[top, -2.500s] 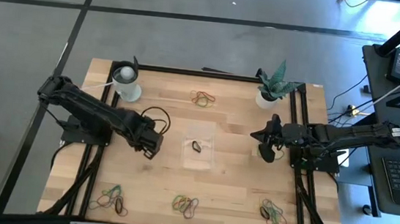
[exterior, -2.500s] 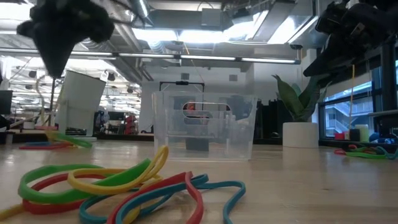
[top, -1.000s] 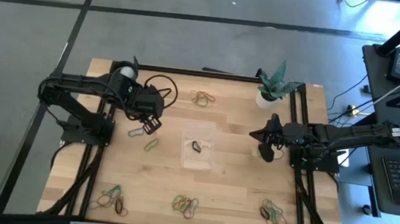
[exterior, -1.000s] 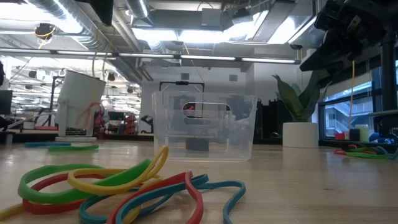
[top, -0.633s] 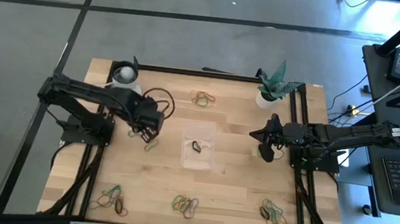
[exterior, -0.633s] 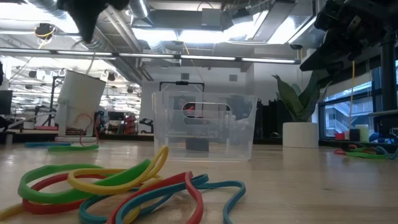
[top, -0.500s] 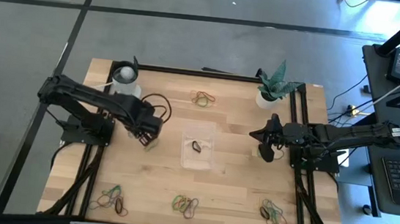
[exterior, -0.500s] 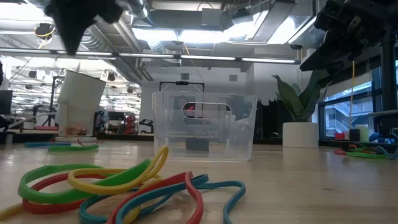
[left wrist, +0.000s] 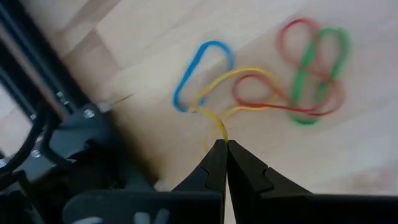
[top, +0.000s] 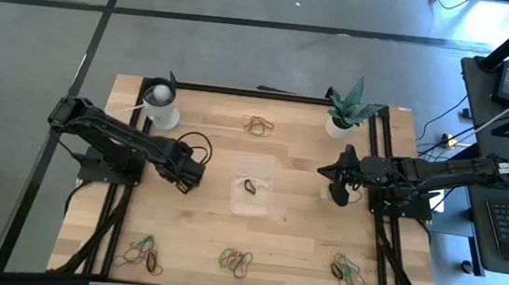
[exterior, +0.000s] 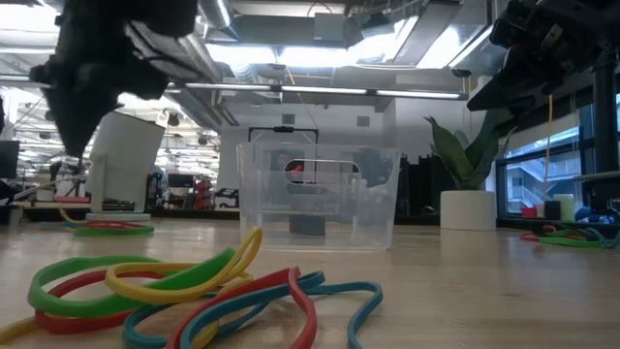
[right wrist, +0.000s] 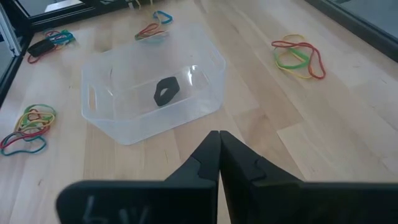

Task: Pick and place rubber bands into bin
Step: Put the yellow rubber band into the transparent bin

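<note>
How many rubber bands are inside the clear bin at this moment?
1. A single dark rubber band lies on the floor of the bin, near its middle; the high view shows it too. No other band is visible inside, though a pale one could be missed through the clear walls.

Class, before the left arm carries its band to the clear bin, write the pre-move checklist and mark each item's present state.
1. Left pincer shut on the yellow rubber band: ok.
2. Yellow band free of the neighbouring blue band and red band: cannot tell, they overlap.
3. Bin upright and open-topped: ok.
4. Room left in the bin: ok, only one dark band inside.
5. Right pincer shut and clear of the bin: ok.
</note>
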